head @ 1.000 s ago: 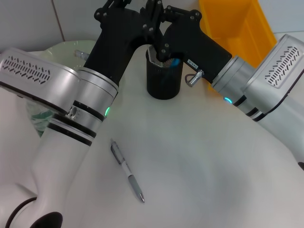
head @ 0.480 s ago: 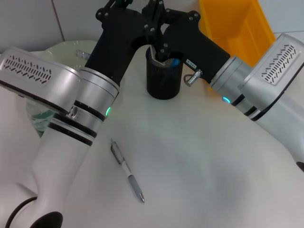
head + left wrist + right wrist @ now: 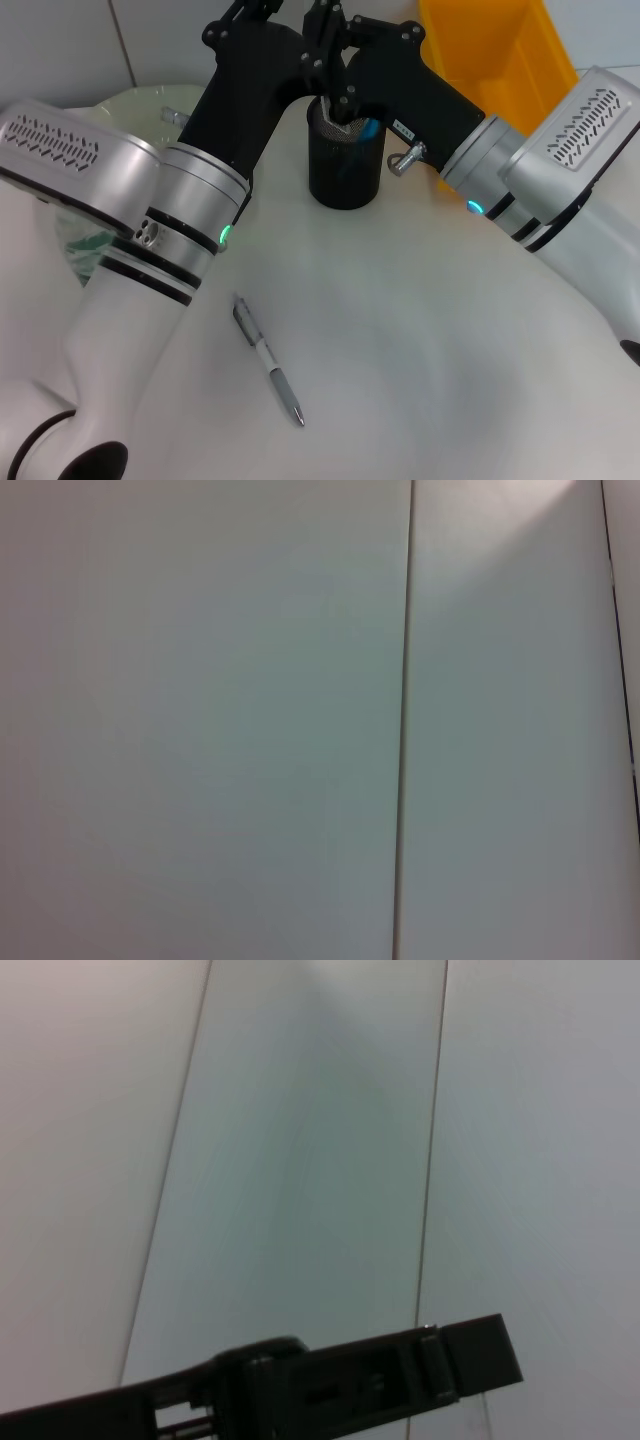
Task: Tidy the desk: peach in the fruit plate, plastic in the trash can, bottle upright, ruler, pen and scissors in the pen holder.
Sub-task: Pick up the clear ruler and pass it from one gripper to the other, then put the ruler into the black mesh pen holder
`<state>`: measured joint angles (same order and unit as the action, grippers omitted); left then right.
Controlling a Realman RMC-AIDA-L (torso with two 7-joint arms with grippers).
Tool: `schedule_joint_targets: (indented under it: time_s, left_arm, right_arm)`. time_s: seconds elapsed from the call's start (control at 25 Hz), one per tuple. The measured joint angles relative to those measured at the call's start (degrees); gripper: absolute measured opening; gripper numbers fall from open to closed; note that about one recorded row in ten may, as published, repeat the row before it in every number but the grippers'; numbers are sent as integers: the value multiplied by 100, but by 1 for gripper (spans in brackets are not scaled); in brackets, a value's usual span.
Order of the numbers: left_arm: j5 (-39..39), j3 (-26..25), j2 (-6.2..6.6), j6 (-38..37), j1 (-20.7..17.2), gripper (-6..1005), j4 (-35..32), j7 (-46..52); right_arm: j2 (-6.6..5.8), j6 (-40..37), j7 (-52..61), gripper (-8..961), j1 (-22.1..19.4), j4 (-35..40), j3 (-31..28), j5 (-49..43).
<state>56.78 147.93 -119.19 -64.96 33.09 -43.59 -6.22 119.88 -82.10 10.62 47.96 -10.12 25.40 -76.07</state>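
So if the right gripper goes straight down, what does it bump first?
Probably the pen holder: the right gripper hangs just above its rim, pointing roughly level, not down into it, where something blue already shows. Depth is hard to judge from the head view.

Right gripper (image 3: 328, 45) hung over the pen holder (image 3: 345, 160), something blue showing inside | left gripper (image 3: 250, 12) just beside it | pen (image 3: 267, 359) lay on the table (image 3: 420, 340) | trash can (image 3: 495, 50) behind | fruit plate (image 3: 140, 100) far left.

Both arms crowd over the pen holder (image 3: 345, 165), blocking its mouth. The pen (image 3: 267, 358) lies on open surface (image 3: 420, 340), reachable from above.
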Motion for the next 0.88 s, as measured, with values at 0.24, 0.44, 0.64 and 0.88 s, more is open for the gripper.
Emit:
schedule_joint_targets:
  time_s: [0.24, 0.44, 0.64, 0.88]
  left_arm:
    - [-110, -31, 1, -14, 33, 389, 62, 149]
    - [-139, -36, 1, -40, 36, 602, 61, 154]
    - [-263, -48, 1, -56, 24, 676, 43, 156]
    - [-386, -93, 8, -283, -101, 673, 91, 617]
  right_arm:
    - [-1, 4, 6, 6, -6, 1, 3, 1]
    - [-1, 49, 9, 6, -15, 1, 7, 3]
    - [0, 88, 10, 6, -34, 10, 11, 7]
    - [0, 84, 10, 7, -68, 107, -53, 45]
